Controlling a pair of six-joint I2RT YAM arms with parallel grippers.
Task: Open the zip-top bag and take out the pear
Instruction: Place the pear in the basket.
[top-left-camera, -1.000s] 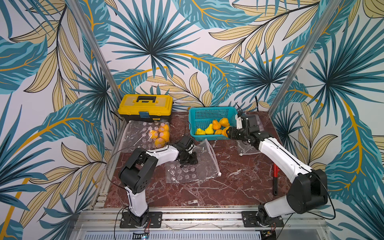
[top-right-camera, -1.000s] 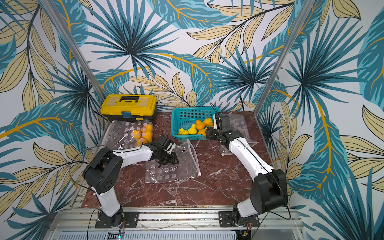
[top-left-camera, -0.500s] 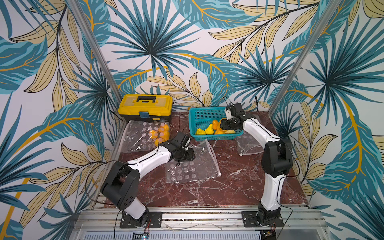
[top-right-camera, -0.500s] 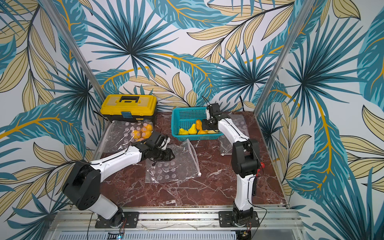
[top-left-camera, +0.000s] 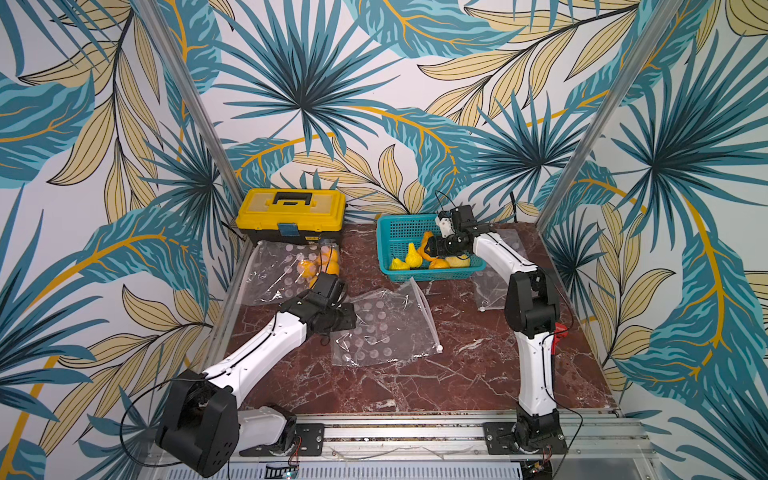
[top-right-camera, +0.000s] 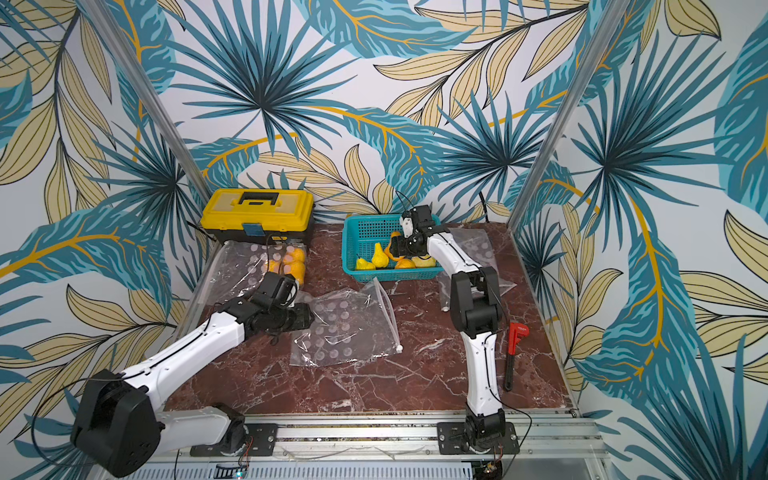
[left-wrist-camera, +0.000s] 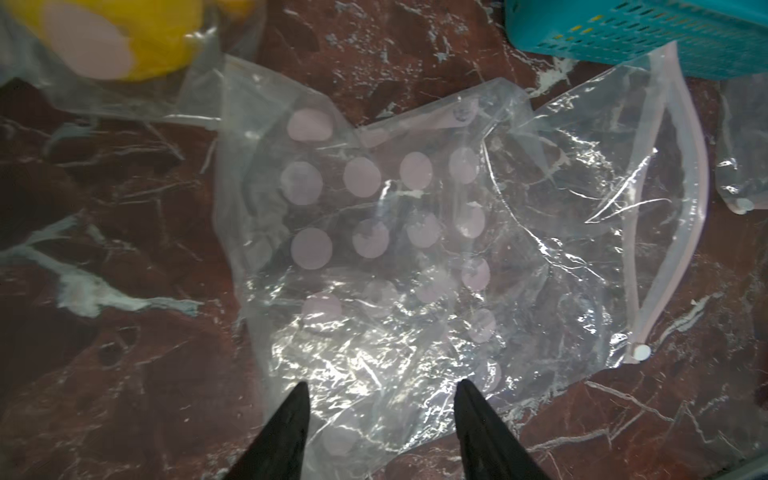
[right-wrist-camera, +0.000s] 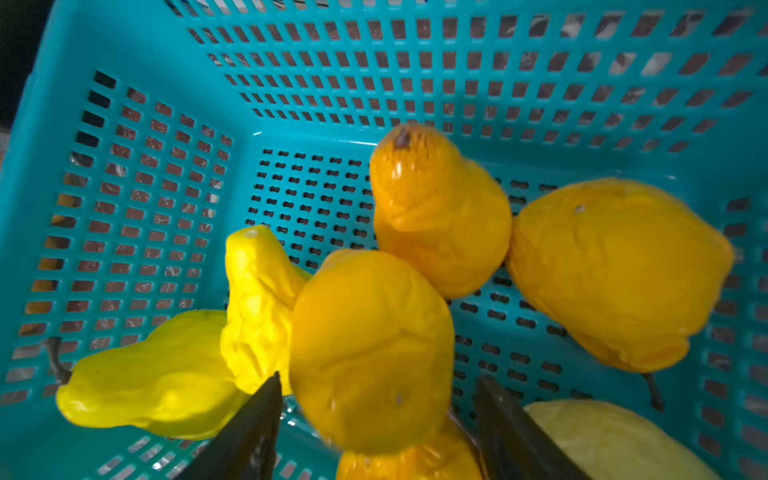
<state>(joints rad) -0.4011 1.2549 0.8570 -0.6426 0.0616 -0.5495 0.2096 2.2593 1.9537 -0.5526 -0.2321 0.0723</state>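
Bag (left-wrist-camera: 415, 249) clear, dotted, unzipped; pear (right-wrist-camera: 370, 353) orange, wrinkled, between parted right jaws; left jaws parted.

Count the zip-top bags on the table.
3: a fruit-filled bag by the yellow toolbox, an empty bag at the left gripper, a third bag beside the teal basket. Stacked bags may be hidden.

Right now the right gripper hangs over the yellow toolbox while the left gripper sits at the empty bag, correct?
No. The right gripper hangs over the teal basket of pears, not the yellow toolbox; the right wrist view shows it. The left gripper does sit at the empty bag.
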